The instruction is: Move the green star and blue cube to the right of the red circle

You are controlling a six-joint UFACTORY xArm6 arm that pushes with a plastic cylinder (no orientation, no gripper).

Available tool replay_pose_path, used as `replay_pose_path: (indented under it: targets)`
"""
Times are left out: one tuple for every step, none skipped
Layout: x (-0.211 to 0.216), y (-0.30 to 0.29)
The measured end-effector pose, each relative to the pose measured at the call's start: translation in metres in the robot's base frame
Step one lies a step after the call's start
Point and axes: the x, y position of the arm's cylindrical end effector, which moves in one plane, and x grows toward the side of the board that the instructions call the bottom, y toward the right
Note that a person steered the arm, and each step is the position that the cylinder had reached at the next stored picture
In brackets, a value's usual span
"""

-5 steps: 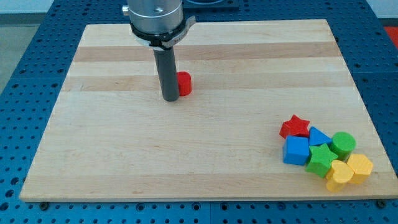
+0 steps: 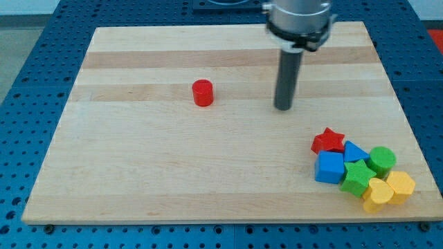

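Camera view — my tip between red circle, cluster

Bright, even light from overhead — the pale wooden desk shows no glare and only faint, soft shadows. My tip casts a small dim shadow at its base. Focus is sharp except on my moving gripper, which shows visible blur.
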Motion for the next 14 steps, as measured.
replay_pose_path:
  targets:
    - [0.0,0.059]
    - [0.009,0.113]
    - [0.025,0.171]
    - [0.086,0.207]
    - [0.139,0.224]
    - [0.19,0.221]
    - [0.194,0.199]
    - [0.196,0.16]
    - [0.196,0.149]
    - [0.197,0.121]
    - [0.197,0.095]
    - [0.197,0.091]
    - [0.197,0.083]
    - [0.198,0.062]
